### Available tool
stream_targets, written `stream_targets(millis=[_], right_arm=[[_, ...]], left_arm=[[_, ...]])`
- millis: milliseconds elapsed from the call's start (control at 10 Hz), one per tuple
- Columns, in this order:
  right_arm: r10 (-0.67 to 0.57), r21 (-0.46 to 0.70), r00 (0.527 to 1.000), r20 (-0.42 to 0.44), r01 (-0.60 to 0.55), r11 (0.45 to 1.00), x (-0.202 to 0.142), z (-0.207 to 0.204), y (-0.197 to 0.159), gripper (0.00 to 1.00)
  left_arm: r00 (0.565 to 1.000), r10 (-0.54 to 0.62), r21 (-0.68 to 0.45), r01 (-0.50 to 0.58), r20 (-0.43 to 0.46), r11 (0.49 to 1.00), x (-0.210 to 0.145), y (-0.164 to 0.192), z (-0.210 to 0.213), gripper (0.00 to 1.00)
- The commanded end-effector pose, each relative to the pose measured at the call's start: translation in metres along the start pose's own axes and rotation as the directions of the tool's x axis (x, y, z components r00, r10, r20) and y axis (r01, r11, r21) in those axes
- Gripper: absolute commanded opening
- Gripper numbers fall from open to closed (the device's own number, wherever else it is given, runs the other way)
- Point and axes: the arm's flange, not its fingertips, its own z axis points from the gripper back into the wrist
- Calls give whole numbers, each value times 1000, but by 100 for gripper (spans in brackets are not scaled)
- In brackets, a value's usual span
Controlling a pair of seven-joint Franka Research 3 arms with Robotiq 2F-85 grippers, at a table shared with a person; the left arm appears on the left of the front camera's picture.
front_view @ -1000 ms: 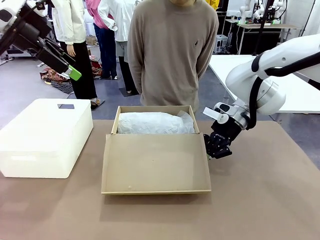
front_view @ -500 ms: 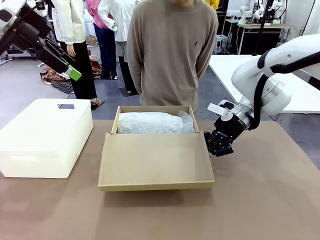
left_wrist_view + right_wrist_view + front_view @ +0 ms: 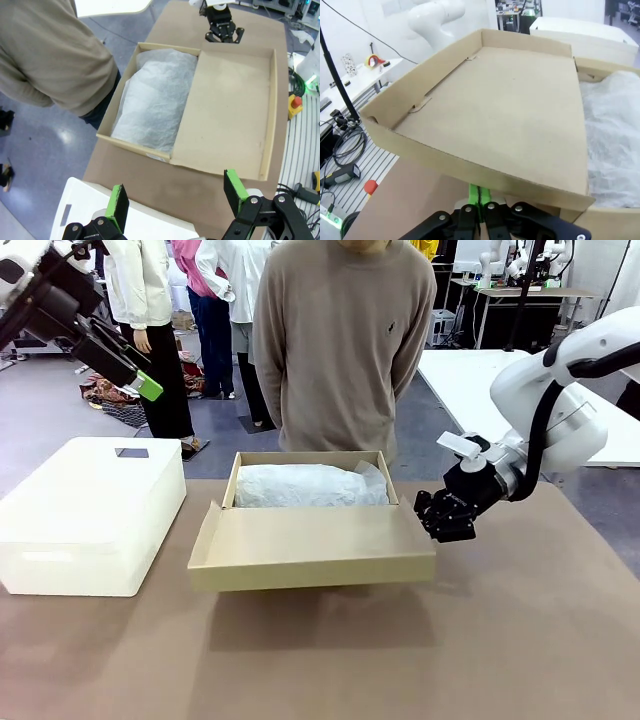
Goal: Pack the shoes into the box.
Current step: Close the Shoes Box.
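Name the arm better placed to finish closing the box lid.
Right: its shut gripper sits under the raised lid edge. The open left gripper hangs high, away from the box.

A robotics lab: white robot arms (image 3: 545,405) work at a brown counter (image 3: 520,640), more counters (image 3: 520,292) with equipment stand behind, cables (image 3: 340,137) trail over a grey floor (image 3: 60,430).

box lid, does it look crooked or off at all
Yes. The lid of the box hangs half raised, tilted off the table, with the shut right gripper at its corner. White tissue paper covers the inside.
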Motion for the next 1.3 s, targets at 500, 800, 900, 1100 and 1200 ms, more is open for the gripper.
stream_targets(millis=[500,800,900,1100,1200], right_arm=[[149,-207,983,104,-125,970,25,8,17,0],[147,-292,986,82,-117,949,42,19,11,0],[134,-322,989,59,-108,941,49,22,6,0],[95,-371,995,15,-82,925,65,30,-8,0],[70,-403,998,-10,-68,913,73,35,-15,0]], left_arm=[[1000,4,-10,-4,13,1000,0,0,1,100],[1000,4,-10,-4,13,1000,0,0,1,100],[1000,4,-10,-4,13,1000,0,0,1,100],[1000,4,-10,-4,13,1000,0,0,1,100],[1000,4,-10,-4,13,1000,0,0,1,100]])
